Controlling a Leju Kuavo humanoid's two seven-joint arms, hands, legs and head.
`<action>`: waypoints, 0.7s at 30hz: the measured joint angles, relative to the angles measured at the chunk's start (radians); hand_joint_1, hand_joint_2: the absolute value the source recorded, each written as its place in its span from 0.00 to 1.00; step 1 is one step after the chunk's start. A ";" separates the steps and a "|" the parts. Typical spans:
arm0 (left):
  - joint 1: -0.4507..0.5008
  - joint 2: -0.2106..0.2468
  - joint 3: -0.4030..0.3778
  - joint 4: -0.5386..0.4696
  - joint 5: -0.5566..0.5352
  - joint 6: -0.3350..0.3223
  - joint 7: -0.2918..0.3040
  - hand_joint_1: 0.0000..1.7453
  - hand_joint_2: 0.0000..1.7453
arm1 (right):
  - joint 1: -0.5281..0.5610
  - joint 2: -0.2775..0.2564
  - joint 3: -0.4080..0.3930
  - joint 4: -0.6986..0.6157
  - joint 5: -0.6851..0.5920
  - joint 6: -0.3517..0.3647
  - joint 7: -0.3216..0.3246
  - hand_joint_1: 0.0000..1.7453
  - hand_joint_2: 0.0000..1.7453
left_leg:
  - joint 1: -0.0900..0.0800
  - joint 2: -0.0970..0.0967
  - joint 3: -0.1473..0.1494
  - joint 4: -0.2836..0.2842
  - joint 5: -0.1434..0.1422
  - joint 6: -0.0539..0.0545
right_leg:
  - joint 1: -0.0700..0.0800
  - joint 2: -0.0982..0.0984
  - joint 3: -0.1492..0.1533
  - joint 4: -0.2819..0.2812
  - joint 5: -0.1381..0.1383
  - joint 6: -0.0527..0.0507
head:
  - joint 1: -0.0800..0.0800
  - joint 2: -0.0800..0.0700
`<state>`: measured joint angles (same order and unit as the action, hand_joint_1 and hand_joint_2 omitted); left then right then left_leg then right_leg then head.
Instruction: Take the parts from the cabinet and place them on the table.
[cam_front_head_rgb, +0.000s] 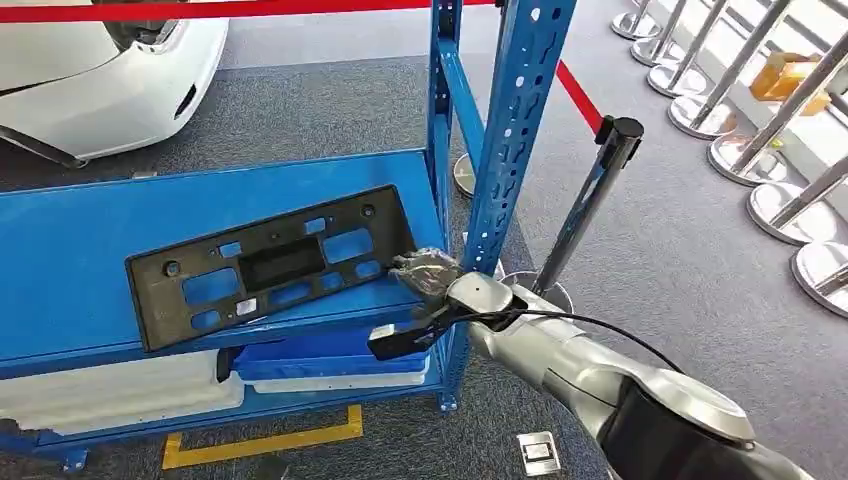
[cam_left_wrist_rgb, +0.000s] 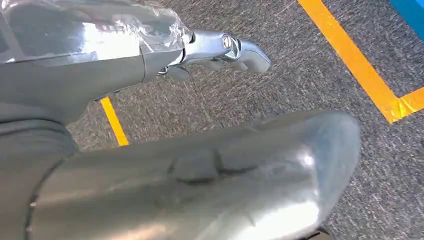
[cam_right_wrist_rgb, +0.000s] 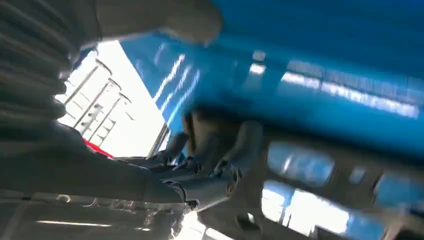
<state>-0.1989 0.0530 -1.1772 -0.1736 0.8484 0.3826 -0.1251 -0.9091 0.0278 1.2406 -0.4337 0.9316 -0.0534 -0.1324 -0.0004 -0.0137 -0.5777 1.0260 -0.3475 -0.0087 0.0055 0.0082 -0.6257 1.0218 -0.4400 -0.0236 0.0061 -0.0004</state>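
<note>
I have the right hand (cam_front_head_rgb: 428, 272) at the near right corner of the flat black plastic mounting plate with rectangular cut-outs (cam_front_head_rgb: 270, 262), which is tilted up from the blue metal shelf (cam_front_head_rgb: 90, 240) of the cabinet, just left of the blue perforated upright (cam_front_head_rgb: 515, 130). Its fingers (cam_right_wrist_rgb: 240, 150) look curled around that plate's edge, though blur keeps me from calling the hold firm. I'd confirm the pinch, then lift the corner further and draw the plate clear of the upright; the left hand (cam_left_wrist_rgb: 220, 47) hangs over carpet, its fingers holding nothing.
</note>
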 joint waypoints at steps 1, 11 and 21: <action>0.001 0.000 0.000 0.000 0.000 0.000 0.000 0.00 0.00 | 0.005 -0.002 0.003 0.000 0.000 0.000 0.000 1.00 1.00 | 0.000 0.000 -0.001 0.000 0.001 0.000 | 0.000 0.000 0.000 0.000 0.001 0.001 | 0.000 0.000; 0.000 0.000 0.000 0.000 -0.010 -0.005 0.004 0.00 0.00 | 0.009 -0.010 0.021 0.001 0.011 -0.010 0.010 1.00 1.00 | 0.000 0.001 -0.001 0.000 0.006 0.001 | 0.000 0.000 -0.001 0.000 0.005 0.000 | -0.002 0.000; -0.003 0.000 0.000 0.000 -0.029 -0.013 0.011 0.00 0.00 | 0.012 -0.016 0.023 0.001 0.029 -0.031 0.009 0.71 1.00 | 0.000 0.001 -0.001 0.000 0.005 0.001 | 0.000 0.000 0.000 -0.001 0.005 0.000 | 0.000 0.000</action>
<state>-0.2017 0.0530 -1.1769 -0.1736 0.8198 0.3696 -0.1137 -0.8971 0.0118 1.2638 -0.4330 0.9609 -0.0847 -0.1232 -0.0007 -0.0131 -0.5790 1.0260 -0.3421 -0.0077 0.0053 0.0086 -0.6260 1.0209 -0.4347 -0.0233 0.0061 -0.0008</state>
